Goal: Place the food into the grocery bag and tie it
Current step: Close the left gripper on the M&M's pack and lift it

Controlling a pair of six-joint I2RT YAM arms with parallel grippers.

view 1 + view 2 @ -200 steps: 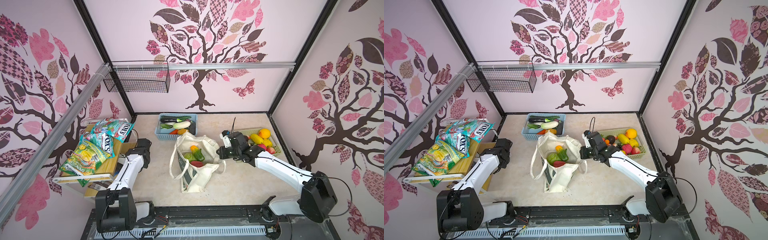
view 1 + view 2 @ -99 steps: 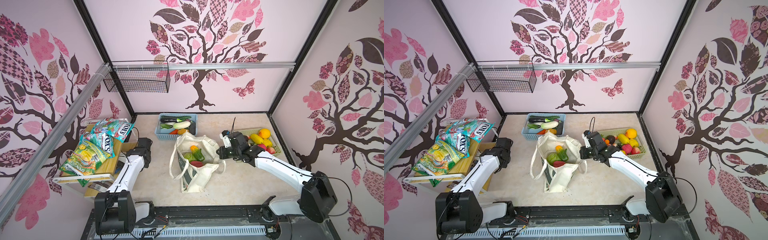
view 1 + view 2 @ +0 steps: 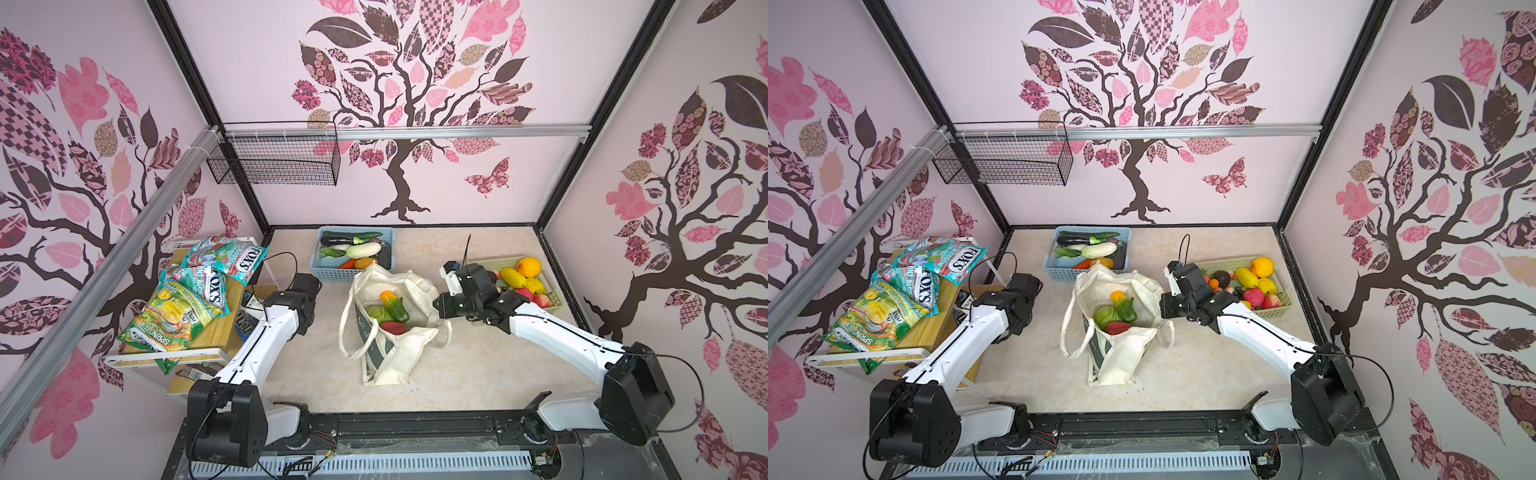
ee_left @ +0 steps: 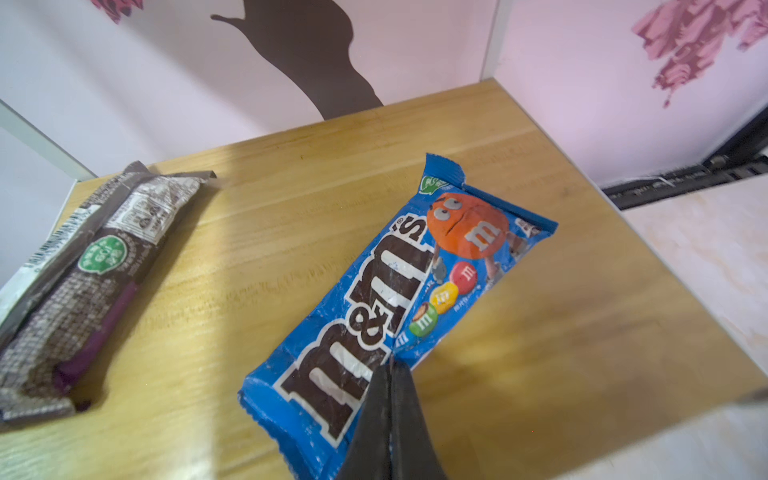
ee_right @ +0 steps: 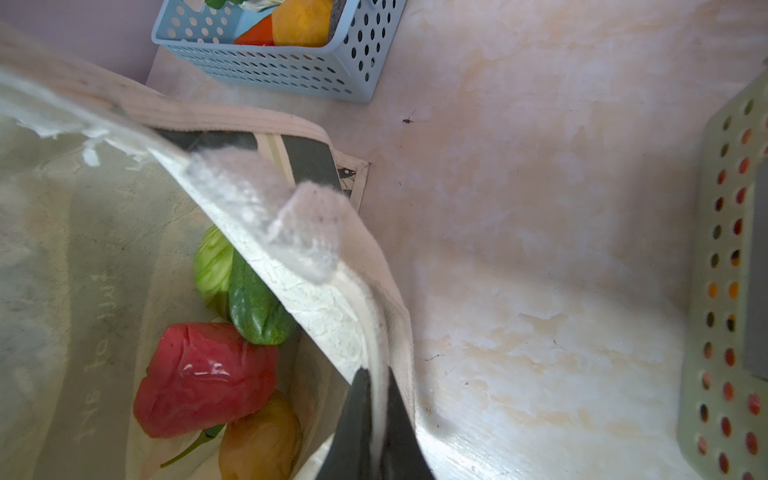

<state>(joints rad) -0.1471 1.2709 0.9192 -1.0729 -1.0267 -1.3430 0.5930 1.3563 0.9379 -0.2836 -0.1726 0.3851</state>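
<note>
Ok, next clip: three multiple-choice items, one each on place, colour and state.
1. The blue M&M's packet lies: A on the wooden shelf; B in the wire basket; C on the tabletop.
2. The fruit basket is: A blue; B pale green; C black.
3. The right gripper is: A open; B shut on the rim of the tote; C holding a lemon.

A: the left wrist view shows it on wood.
B: its wall is pale green.
B: fabric sits pinched between its fingers.

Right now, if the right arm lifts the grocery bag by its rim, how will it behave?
Probably floppy: the grocery bag lies creased and slumped. The food pooled inside would likely weigh it down. The thin cloth between the right fingers could slip.
</note>
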